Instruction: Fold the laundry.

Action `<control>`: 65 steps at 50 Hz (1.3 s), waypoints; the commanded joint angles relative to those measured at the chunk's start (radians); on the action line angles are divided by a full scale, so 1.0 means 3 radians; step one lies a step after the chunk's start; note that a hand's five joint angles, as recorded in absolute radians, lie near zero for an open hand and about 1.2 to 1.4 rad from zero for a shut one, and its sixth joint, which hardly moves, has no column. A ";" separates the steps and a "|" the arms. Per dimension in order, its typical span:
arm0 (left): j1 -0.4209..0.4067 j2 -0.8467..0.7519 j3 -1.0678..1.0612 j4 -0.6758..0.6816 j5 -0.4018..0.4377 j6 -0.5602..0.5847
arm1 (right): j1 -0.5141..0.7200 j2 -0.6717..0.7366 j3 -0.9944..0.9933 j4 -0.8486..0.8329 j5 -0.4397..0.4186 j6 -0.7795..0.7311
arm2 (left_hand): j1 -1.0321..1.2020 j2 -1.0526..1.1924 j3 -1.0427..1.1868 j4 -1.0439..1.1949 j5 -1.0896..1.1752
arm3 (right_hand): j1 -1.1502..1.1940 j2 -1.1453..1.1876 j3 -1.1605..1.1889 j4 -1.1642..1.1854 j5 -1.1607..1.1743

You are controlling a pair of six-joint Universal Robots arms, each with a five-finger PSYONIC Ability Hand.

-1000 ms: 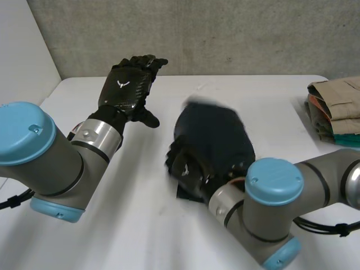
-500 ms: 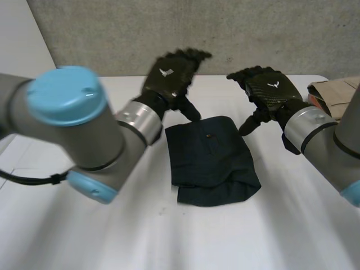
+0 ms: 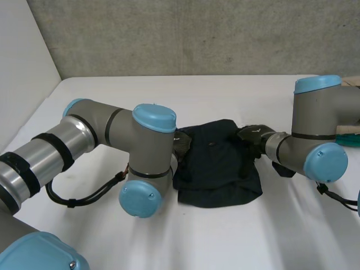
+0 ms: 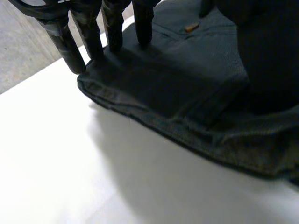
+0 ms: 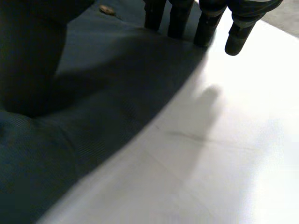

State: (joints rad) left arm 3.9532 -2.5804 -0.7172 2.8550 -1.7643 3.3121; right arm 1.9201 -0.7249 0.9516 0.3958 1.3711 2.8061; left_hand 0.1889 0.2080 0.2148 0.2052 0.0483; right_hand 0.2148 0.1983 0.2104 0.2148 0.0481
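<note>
A dark navy folded garment (image 3: 216, 166) lies in the middle of the white table (image 3: 112, 225). My left hand (image 3: 183, 142) is low at the garment's left edge. In the left wrist view its straight fingers (image 4: 112, 28) rest their tips on the cloth (image 4: 187, 93) just inside that edge. My right hand (image 3: 251, 135) is at the garment's right edge. Its straight fingers (image 5: 177, 18) press on the cloth (image 5: 93, 102) in the right wrist view, with the outermost finger over bare table. Both hands are open and neither pinches the cloth.
A stack of folded clothes (image 3: 350, 136), teal and beige, sits at the table's far right, partly behind my right arm (image 3: 315, 129). My left arm (image 3: 112, 135) crosses the table's left half. A grey wall stands behind the table.
A second ago my right hand was on the garment's near side. Both hands then rose over the far side and have now come down open on the garment's left and right edges.
</note>
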 commanded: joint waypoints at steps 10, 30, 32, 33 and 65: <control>0.0143 0.1396 -0.0667 0.0474 0.0343 -0.0006 | 0.0078 -0.1361 0.1342 -0.1262 0.0313 -0.0518 | -0.0048 -0.0111 -0.0134 -0.0102 -0.0161 | -0.0134 -0.0079 -0.0120 -0.0134 -0.0160; 0.0669 0.2000 -0.1107 0.0321 0.3038 -0.0037 | 0.0692 -0.1368 0.3363 -0.3553 0.0384 -0.0671 | -0.0045 -0.0109 -0.0131 -0.0099 -0.0158 | -0.0134 -0.0079 -0.0120 -0.0134 -0.0160; 0.0664 0.2005 -0.1153 0.0280 0.3140 -0.0037 | 0.0687 -0.1301 0.3322 -0.3671 0.0405 -0.0671 | -0.0045 -0.0109 -0.0131 -0.0099 -0.0158 | -0.0134 -0.0079 -0.0120 -0.0134 -0.0160; 0.0659 0.2010 -0.1173 0.0280 0.3156 -0.0031 | 0.0687 -0.1220 0.3261 -0.3763 0.0420 -0.0677 | -0.0045 -0.0109 -0.0131 -0.0099 -0.0158 | -0.0134 -0.0079 -0.0120 -0.0134 -0.0160; 0.0644 0.2317 -0.1235 0.0443 0.3023 -0.0256 | 0.0237 -0.1122 0.1236 -0.3421 0.0205 -0.0375 | -0.0035 -0.0099 -0.0122 -0.0090 -0.0149 | 0.3938 0.3993 0.3953 0.3938 0.3912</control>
State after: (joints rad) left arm 4.1461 -1.9269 -1.0913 2.9520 -0.8298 3.2815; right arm 2.0724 -0.9784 1.4510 -0.6995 1.4537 2.6440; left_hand 0.1889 0.2078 0.2146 0.2051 0.0483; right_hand 1.0235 1.1574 1.1529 1.1957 0.8952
